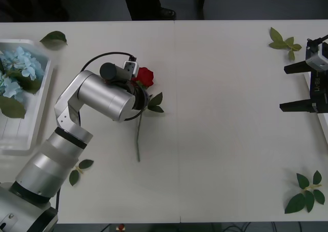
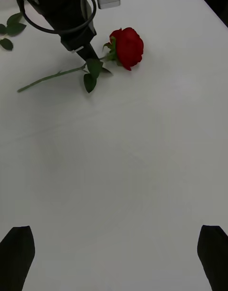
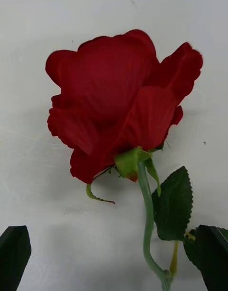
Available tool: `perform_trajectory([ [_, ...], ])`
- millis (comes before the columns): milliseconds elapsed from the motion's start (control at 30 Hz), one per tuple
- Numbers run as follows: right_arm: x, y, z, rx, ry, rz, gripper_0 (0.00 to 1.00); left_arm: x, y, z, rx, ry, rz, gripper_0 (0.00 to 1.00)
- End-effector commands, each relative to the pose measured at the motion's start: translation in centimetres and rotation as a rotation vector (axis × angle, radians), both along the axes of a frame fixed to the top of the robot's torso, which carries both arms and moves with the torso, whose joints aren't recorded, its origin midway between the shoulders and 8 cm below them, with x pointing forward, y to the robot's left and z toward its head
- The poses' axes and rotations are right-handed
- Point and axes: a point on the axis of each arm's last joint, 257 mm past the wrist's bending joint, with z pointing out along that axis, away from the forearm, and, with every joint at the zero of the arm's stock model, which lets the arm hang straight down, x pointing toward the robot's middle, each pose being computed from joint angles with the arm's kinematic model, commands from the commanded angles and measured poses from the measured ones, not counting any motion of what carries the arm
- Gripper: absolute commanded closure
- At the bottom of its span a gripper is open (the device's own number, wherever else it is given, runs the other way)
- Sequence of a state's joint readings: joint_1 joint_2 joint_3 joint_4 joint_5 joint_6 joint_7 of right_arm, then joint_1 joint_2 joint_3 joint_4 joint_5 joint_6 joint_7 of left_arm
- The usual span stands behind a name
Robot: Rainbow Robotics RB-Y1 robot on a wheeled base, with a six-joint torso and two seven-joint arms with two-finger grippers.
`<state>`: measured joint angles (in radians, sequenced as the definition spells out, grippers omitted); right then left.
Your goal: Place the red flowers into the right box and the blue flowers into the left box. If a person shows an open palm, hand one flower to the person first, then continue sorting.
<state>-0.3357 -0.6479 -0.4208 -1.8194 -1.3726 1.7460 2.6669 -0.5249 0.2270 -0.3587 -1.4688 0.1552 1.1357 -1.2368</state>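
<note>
One red flower (image 1: 145,77) lies on the white table, its stem (image 1: 138,139) running toward me. My left gripper (image 1: 141,97) sits low over the stem just below the bloom, mostly hidden under its wrist. In the left wrist view the bloom (image 3: 118,101) looms close and the stem (image 3: 148,224) passes between the open fingers (image 3: 14,253), nearer one of them. Blue flowers (image 1: 15,70) rest in the left box (image 1: 31,134). My right gripper (image 1: 302,87) hangs open at the far right, over the right box's edge (image 1: 325,127). The open palm is out of view.
Loose leaf sprigs lie at the back left (image 1: 54,37), back right (image 1: 284,41), front right (image 1: 306,193) and beside my left arm (image 1: 79,170). A person's dark trousers and shoe (image 1: 148,3) stand beyond the far table edge. Bare table spreads between the rose (image 2: 127,46) and my right gripper (image 2: 114,262).
</note>
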Motion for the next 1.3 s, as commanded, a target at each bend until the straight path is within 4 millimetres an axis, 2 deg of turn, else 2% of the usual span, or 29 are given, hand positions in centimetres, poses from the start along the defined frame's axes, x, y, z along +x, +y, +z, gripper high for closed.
perform_trajectory([
  [33,0.0,-0.6,1.3,-0.019,-0.037,0.006,0.00,1.4,-1.5,0.9,0.030,-0.037,-0.032,0.00],
  [133,0.0,-0.6,1.3,-0.017,-0.035,0.005,0.00,1.8,-1.3,0.3,0.045,-0.035,-0.029,0.09],
  [200,0.1,-0.6,1.2,-0.016,-0.033,0.003,0.00,1.9,-1.4,0.1,0.054,-0.033,-0.030,0.20],
  [233,0.0,-0.6,1.3,-0.016,-0.033,0.003,0.00,1.8,-1.4,0.0,0.056,-0.031,-0.031,0.33],
  [267,0.1,-0.6,1.2,-0.015,-0.032,0.002,0.00,1.8,-1.4,0.0,0.057,-0.032,-0.032,0.39],
  [333,0.0,-0.6,1.3,-0.015,-0.032,0.002,0.00,1.8,-1.6,-0.1,0.058,-0.031,-0.038,0.67],
  [367,0.0,-0.6,1.3,-0.015,-0.031,0.001,0.00,1.7,-1.7,-0.2,0.061,-0.029,-0.041,0.75],
  [400,0.0,-0.6,1.3,-0.015,-0.031,0.001,0.00,1.6,-1.8,-0.3,0.061,-0.028,-0.042,0.92],
  [433,0.0,-0.6,1.3,-0.014,-0.030,0.000,0.00,1.6,-1.8,-0.3,0.063,-0.028,-0.045,1.00],
  [733,0.0,-0.6,1.3,-0.010,-0.026,-0.003,0.00,1.5,-2.0,-0.3,0.057,-0.025,-0.045,1.00],
  [800,0.0,-0.6,1.3,-0.008,-0.026,-0.003,0.00,1.7,-1.9,0.3,0.056,-0.039,-0.049,1.00],
  [967,-0.1,-0.4,1.4,-0.002,-0.026,0.000,0.00,1.6,-1.4,3.0,0.028,-0.055,-0.066,1.00],
  [1300,-0.2,-0.2,1.6,0.008,-0.023,0.004,0.00,-0.9,1.5,9.4,-0.024,-0.094,-0.114,1.00],
])
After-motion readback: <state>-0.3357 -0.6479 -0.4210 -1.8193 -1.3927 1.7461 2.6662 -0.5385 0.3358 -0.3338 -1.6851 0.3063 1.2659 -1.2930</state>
